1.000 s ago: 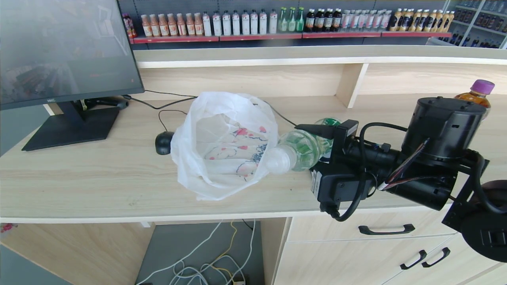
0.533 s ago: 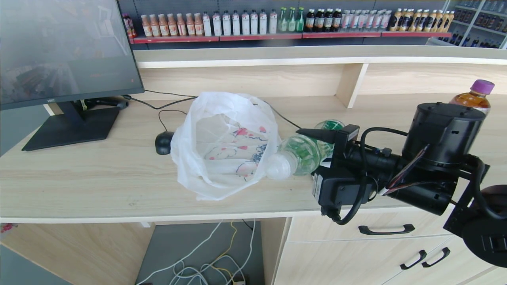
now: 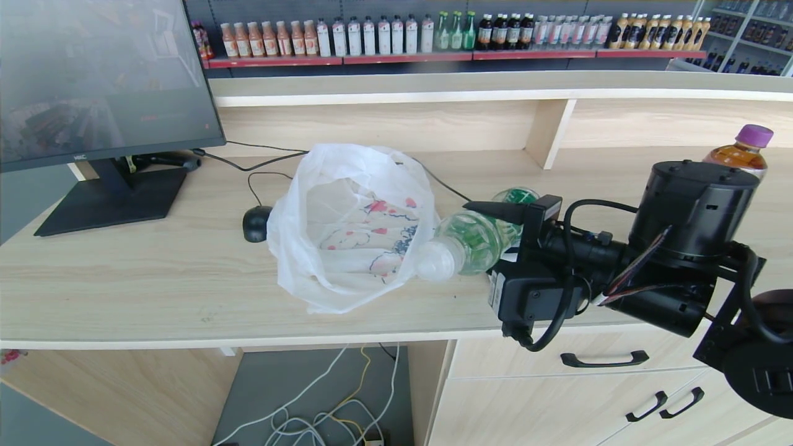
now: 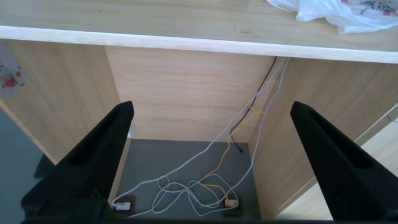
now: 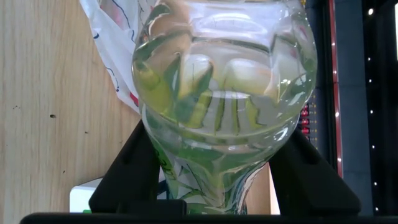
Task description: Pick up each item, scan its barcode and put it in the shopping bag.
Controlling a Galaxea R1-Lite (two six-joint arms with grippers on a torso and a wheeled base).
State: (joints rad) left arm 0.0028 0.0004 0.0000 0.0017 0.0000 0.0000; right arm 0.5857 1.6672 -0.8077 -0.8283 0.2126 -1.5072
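Observation:
A clear bottle [image 3: 474,238] with a green label and white cap lies sideways in my right gripper [image 3: 505,238], which is shut on it well above the wooden counter [image 3: 186,279]. Its cap points at the right side of the open white shopping bag [image 3: 353,229] and almost touches it. In the right wrist view the bottle [image 5: 224,106] sits between the black fingers [image 5: 127,171], with the bag [image 5: 115,56] beyond it. My left gripper [image 4: 211,162] hangs open in front of the counter edge, holding nothing. A brown drink bottle [image 3: 743,148] with a purple cap stands at the far right, behind my right arm.
A monitor [image 3: 105,80] on a black stand fills the counter's left back, and a black mouse [image 3: 255,223] lies left of the bag. A wooden divider [image 3: 548,133] rises behind. Cables [image 4: 205,186] lie on the floor under the counter; drawers [image 3: 604,359] sit below the right arm.
My right gripper sank a little with the bottle, so the cap dropped lower beside the bag's right edge. Over the last half second nothing has moved.

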